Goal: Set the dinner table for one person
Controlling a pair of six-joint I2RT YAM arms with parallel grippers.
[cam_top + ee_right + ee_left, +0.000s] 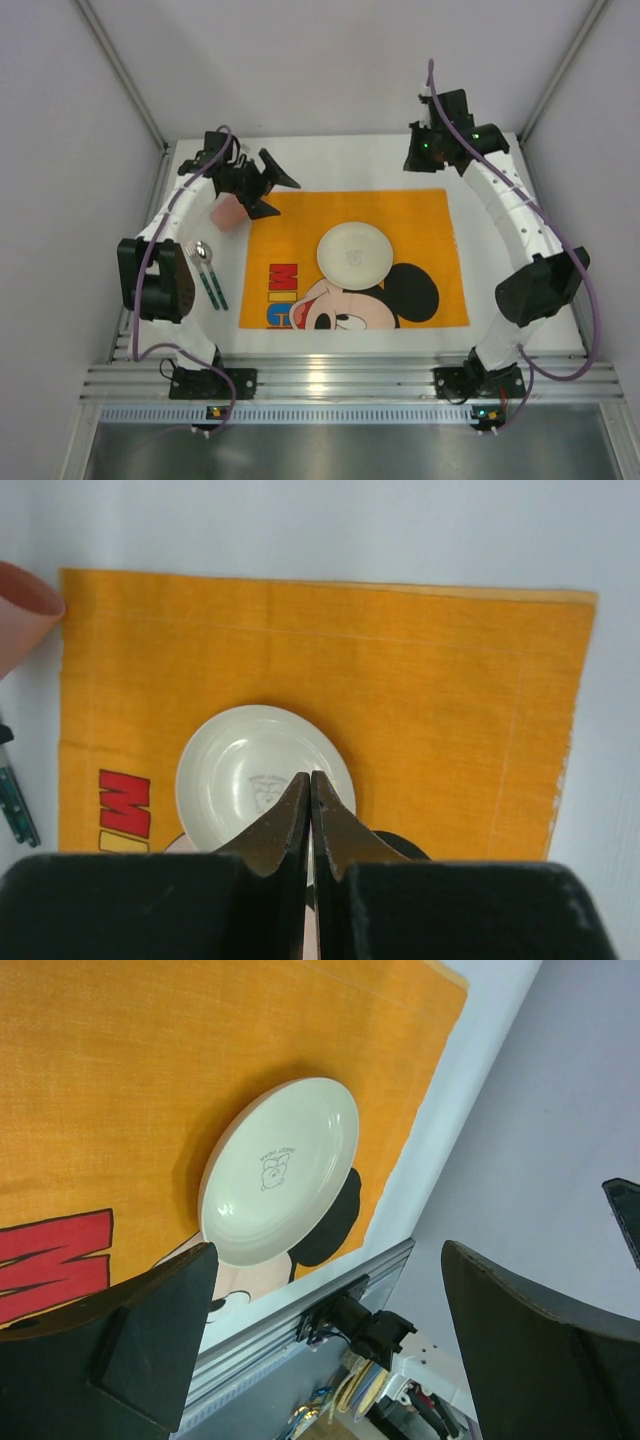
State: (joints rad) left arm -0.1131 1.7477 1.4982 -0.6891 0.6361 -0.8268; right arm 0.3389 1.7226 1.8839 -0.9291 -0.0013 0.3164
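Two grippers are held above the matte-white rectangular tabletop point(340, 172): left gripper point(273, 192) far-left, jaws spread; right gripper point(310, 785) far-right, jaws pressed together.

Pink cup point(20, 615) cut off at edge, plate point(280, 1170) emblem illegible

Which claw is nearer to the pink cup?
Left. The left claw hangs open right beside the pink cup, at the placemat's far left corner. The right claw, shut, is over the table's far right side, well away from it.
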